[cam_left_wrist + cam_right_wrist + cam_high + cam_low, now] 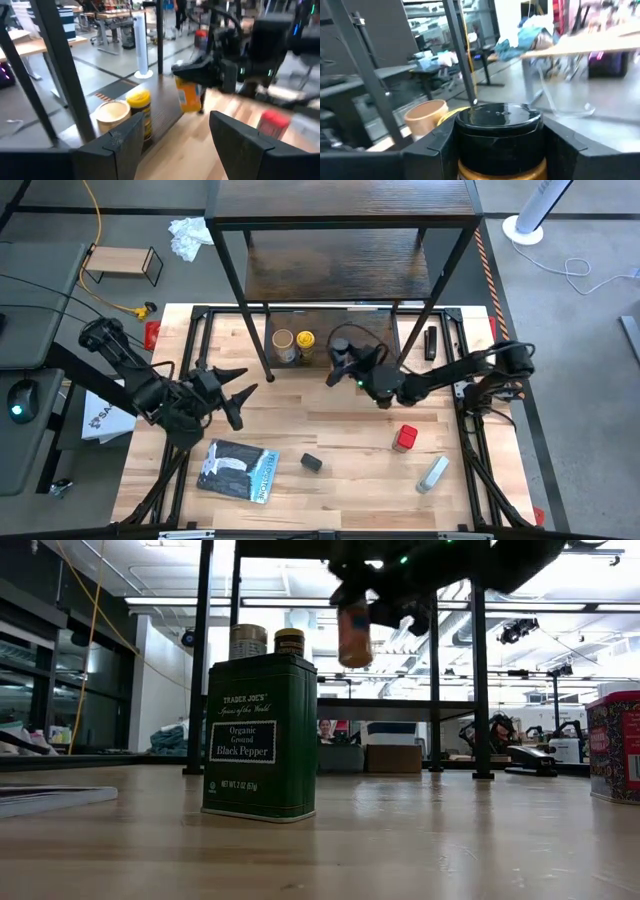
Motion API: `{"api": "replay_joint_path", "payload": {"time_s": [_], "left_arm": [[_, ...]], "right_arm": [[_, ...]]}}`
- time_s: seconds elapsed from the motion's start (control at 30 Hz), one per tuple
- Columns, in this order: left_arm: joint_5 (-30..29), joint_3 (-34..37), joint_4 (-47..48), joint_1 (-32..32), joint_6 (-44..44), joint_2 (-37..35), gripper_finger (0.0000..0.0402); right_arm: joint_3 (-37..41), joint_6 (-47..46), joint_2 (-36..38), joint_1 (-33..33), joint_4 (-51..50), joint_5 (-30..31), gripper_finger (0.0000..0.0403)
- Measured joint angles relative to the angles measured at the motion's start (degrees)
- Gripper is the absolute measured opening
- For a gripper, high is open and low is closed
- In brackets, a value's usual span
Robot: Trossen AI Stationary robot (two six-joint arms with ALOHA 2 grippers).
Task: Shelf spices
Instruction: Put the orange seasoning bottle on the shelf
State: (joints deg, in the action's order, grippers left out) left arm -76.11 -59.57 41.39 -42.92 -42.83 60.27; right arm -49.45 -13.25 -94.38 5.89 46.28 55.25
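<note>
A grey floor (pixel 580 330) surrounds the light wooden worktop (pixel 330 470). A white fan base (pixel 527 225) with its cable stands on the floor beyond the right end effector (pixel 343 367). A small light-wood rack (pixel 122 262), a yellow cable (pixel 98 230) and a crumpled white cloth (pixel 188 235) lie beyond the left end effector (pixel 243 393). Ceiling strip lights (pixel 170 602) glow over desks (pixel 400 705) behind.

the shelf (pixel 345 240), dark wood-grain boards on a black frame, holds a tan-lidded jar (pixel 284 344) and yellow-lidded jar (pixel 305 344) upright, side by side. the brown jar (pixel 354 633) hangs lifted beside them. red tin (pixel 404 439) and dark green tin (pixel 311 463) stand off the shelf.
</note>
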Motion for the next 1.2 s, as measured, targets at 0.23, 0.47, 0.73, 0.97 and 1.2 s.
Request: {"api": "replay_joint_path", "payload": {"time_s": [0.23,0.47,0.73,0.97,1.2], "left_arm": [[3.47,0.02,11.67,0.32,-0.02,-0.04,0.0216],[2.37,0.02,13.42,-2.16,0.0,-0.02,0.0216],[1.87,0.02,12.98,-4.14,0.0,-0.02,0.0216],[1.85,0.02,12.74,-4.81,0.0,-0.02,0.0216],[1.55,0.02,12.85,-4.76,0.01,-0.04,0.0216]], "right_arm": [[-0.57,16.92,-14.63,-0.35,26.74,0.5,0.0195],[-5.2,33.12,-23.51,-1.37,43.67,-1.35,0.0195],[-10.92,41.24,-23.34,-3.46,43.17,1.63,0.0195],[-8.46,31.63,-24.41,-6.69,42.19,5.77,0.0195],[-8.24,26.77,-26.75,-7.82,41.84,4.47,0.0195]]}}
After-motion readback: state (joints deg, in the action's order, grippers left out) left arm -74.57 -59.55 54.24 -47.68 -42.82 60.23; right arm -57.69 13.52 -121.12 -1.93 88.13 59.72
